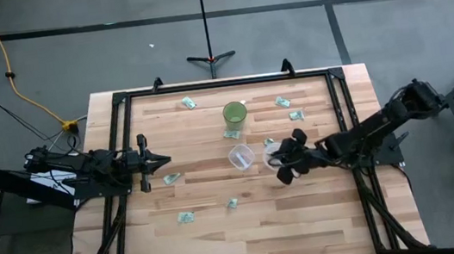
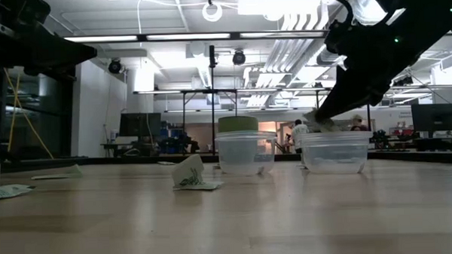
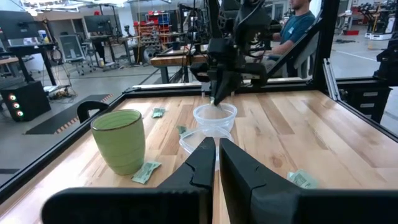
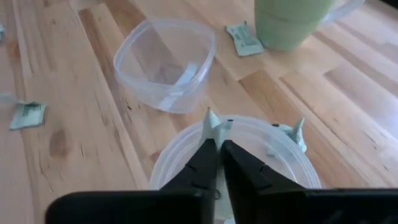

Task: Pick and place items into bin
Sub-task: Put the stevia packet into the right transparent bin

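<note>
The wooden table [image 1: 325, 219] is carrying everything, and the two arms are reaching in from opposite sides. The right gripper [image 4: 216, 148] is hanging directly over the round clear bin [image 4: 292, 171] near the table's middle, its fingers pressed nearly together on a small pale green packet [image 4: 212, 124] pinched by one corner, with the rest of it sticking up above the fingertips. A second packet [image 4: 292, 134] is lying just outside the bin's far wall. The left gripper [image 3: 216, 152] is waiting at the left edge, fingers closed to a thin slit and holding nothing. Just beside the round bin a squarish clear tub [image 4: 165, 62] is sitting empty, and beyond that the green cup [image 1: 235, 114] is standing upright. The remaining packets are lying scattered flat on the wood: one touching the cup's base [image 4: 244, 38], two close together [image 1: 289, 109] on the cup's right, one near the far rail [image 1: 188, 103], one just ahead of the left gripper [image 1: 171, 179], two toward the near side [image 1: 209, 211]. These look very light, thin and crinkly, probably soft enough to fold under pressure, so a gentle pinch on a raised edge or corner should be working best. A flat-lying one may be sliding on the wood before the fingers are catching it.
</note>
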{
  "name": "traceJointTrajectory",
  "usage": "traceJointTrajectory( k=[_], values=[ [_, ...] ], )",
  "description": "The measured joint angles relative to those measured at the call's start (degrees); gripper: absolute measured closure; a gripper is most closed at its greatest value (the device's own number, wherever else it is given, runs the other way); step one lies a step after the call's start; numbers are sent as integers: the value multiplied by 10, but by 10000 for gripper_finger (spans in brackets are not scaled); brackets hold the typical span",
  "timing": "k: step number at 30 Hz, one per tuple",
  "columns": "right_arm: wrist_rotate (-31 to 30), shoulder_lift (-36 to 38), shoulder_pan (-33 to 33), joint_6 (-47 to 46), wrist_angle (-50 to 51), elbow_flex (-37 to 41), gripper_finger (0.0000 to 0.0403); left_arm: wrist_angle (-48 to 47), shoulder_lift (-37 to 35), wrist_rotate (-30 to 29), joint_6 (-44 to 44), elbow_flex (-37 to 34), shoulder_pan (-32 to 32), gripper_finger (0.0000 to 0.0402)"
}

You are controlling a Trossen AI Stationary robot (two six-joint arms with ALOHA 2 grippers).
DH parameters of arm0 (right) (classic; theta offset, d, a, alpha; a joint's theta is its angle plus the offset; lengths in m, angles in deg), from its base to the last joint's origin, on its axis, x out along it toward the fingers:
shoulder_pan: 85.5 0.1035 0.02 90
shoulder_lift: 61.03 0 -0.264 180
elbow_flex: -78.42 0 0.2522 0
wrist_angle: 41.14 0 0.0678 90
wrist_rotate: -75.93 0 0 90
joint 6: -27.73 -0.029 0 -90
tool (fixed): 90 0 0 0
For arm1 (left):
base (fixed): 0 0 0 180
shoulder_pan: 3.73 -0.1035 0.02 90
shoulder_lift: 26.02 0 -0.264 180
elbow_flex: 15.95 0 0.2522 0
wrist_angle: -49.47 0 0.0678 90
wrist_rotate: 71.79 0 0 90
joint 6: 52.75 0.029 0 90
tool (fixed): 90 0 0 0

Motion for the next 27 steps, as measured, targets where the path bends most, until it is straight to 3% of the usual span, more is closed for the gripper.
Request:
traceJointTrajectory(
  k=[7,13,15,17,21,27],
  values=[
    [-27,1,-6,56,-5,0,282,0,0,0,0,0,0,341],
    [-185,32,-30,114,-46,-1,218,4,0,0,-1,0,0,341],
    [-209,47,-58,129,-44,-1,211,5,0,0,-1,0,0,341],
    [-182,61,-100,144,-33,-1,208,9,0,0,-1,0,0,341],
    [-63,76,-199,126,-25,-1,209,9,0,1,-1,0,0,341],
    [69,71,-340,121,-34,-1,204,9,0,1,-1,0,0,341]
  ],
)
